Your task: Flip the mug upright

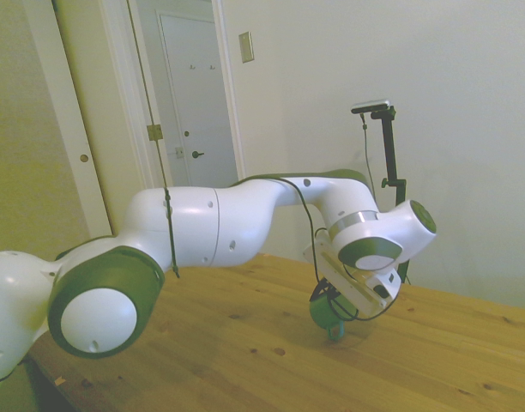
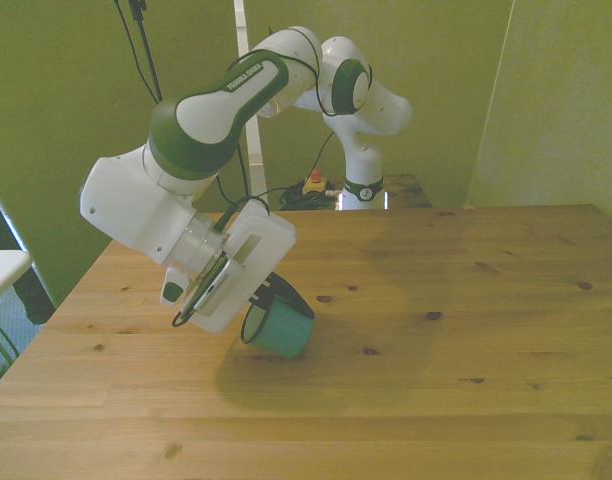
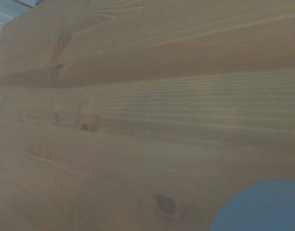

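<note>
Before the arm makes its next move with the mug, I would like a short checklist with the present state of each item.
1. Mug at the end effector: ok.
2. Mug upright: not ok, it is tilted, mouth toward the front view's left.
3. Grip on mug secure: cannot tell, the arm's white housing hides the contact.
4. Mug off the table: cannot tell, its lower edge is at or just above the wood.
5. No obstacle close to the mug: ok.
</note>
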`<action>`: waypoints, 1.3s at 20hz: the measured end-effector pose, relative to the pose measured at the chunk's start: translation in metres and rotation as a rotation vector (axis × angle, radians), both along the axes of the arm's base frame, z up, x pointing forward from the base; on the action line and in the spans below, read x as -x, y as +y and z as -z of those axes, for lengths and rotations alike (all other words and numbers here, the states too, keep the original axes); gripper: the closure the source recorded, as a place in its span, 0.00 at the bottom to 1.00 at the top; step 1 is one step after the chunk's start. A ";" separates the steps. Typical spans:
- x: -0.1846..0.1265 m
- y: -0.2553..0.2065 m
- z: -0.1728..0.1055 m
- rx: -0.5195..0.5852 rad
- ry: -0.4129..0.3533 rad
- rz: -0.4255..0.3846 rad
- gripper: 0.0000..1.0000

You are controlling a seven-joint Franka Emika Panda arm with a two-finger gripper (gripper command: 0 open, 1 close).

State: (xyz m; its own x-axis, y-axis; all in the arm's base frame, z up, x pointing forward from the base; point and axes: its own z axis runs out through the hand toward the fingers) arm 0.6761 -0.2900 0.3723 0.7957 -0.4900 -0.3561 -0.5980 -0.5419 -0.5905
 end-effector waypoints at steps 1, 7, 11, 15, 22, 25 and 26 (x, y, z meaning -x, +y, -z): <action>-0.002 0.008 -0.005 0.038 -0.005 0.004 1.00; -0.009 0.084 -0.025 0.265 -0.062 -0.002 1.00; 0.000 0.145 -0.023 0.397 -0.068 -0.016 1.00; 0.027 0.188 -0.012 0.458 -0.057 -0.030 1.00; 0.057 0.228 -0.042 0.532 -0.054 -0.006 1.00; 0.055 0.239 -0.048 0.574 0.011 0.015 1.00; 0.054 0.243 -0.050 0.587 0.044 0.012 1.00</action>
State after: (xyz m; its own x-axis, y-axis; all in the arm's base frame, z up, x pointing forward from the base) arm 0.6225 -0.0473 0.4221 0.7795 -0.6239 -0.0556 -0.6233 -0.7637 -0.1680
